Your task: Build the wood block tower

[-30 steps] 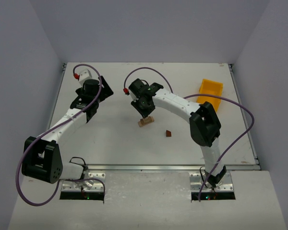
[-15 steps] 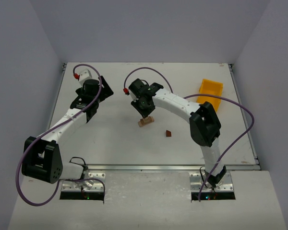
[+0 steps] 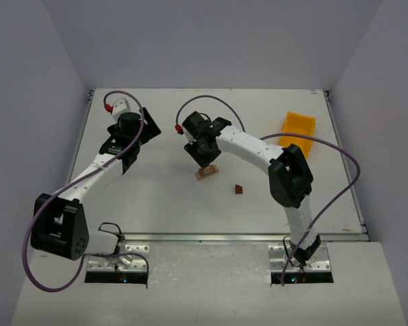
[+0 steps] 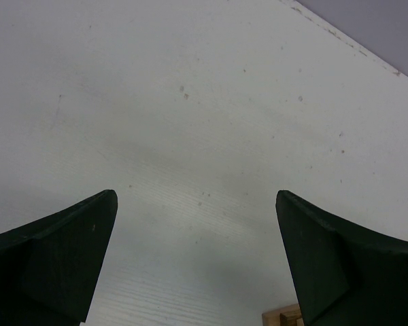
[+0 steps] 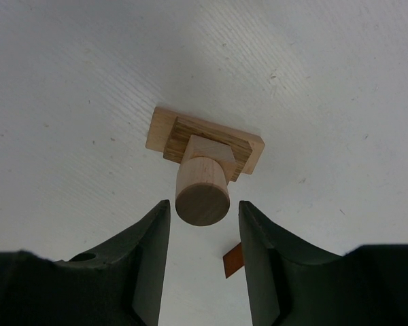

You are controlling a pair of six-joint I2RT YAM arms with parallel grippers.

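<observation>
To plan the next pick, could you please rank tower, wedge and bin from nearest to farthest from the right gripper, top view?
1. Tower, just under the right gripper.
2. Wedge, right of the tower.
3. Bin, far right edge.

A: Light?
B: Bright, even, from above. Soft shadows under the arms on the surface (image 3: 163,197).
A: Sharpness?
B: Top view crisp. Wrist view: surface grain sharp, left gripper (image 4: 196,195) near-black, edges soft.

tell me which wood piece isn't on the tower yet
The dark reddish-brown wedge: it lies alone, apart from the stack where the others are piled.
</observation>
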